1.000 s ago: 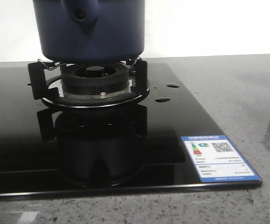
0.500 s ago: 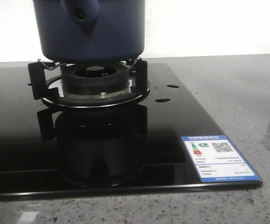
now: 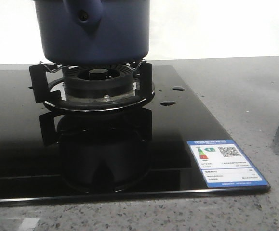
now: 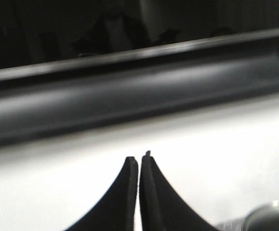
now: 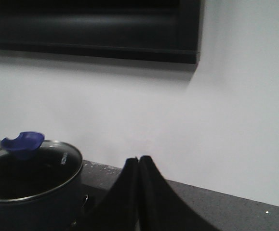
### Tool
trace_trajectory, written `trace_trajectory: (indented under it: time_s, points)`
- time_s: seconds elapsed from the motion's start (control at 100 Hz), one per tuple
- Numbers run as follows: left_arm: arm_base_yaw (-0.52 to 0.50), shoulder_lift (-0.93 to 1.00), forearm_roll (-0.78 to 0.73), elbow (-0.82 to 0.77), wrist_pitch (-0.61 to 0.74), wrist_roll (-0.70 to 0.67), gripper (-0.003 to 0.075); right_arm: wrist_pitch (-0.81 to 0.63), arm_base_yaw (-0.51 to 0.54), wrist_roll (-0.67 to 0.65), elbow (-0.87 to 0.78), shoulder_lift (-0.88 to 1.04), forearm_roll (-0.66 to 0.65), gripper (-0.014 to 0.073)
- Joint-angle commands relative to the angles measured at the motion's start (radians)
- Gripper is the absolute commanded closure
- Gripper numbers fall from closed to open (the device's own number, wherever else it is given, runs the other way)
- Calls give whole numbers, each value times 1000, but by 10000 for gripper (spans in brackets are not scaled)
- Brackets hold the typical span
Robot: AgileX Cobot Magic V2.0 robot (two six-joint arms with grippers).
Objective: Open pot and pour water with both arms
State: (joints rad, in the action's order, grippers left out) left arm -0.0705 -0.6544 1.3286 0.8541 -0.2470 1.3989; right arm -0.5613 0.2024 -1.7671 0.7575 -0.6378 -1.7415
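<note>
The pot (image 3: 95, 30), lid (image 5: 31, 166) on, sits on the burner stand (image 3: 95, 86), steady for opening, while left gripper (image 4: 139, 166) and right gripper (image 5: 138, 166) hang clear, both closed and empty.

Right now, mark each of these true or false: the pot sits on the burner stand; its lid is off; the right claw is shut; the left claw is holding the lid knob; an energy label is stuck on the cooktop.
1. The pot sits on the burner stand. True.
2. Its lid is off. False: the glass lid with its blue knob is still on.
3. The right claw is shut. True, and empty.
4. The left claw is holding the lid knob. False: it is shut on nothing.
5. An energy label is stuck on the cooktop. True.
</note>
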Motion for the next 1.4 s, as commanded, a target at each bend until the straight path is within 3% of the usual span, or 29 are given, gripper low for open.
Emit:
trace_trajectory:
  time_s: [0.0, 0.13, 0.25, 0.53, 1.39]
  points:
    - [-2, 97, 20, -100, 40, -5, 741, 53, -9, -22, -43, 99, 0, 643]
    - [-2, 261, 104, -297, 45, -5, 741, 159, -9, -22, -189, 262, 0, 643]
    - [-2, 388, 136, -428, 49, -5, 741, 172, -9, -22, -334, 392, -13, 643]
    - [-2, 537, 149, -573, 45, -5, 741, 157, -9, -22, -541, 560, -18, 644]
    - [-2, 539, 156, -602, 3, -5, 741, 135, -9, -22, -563, 569, -20, 644]
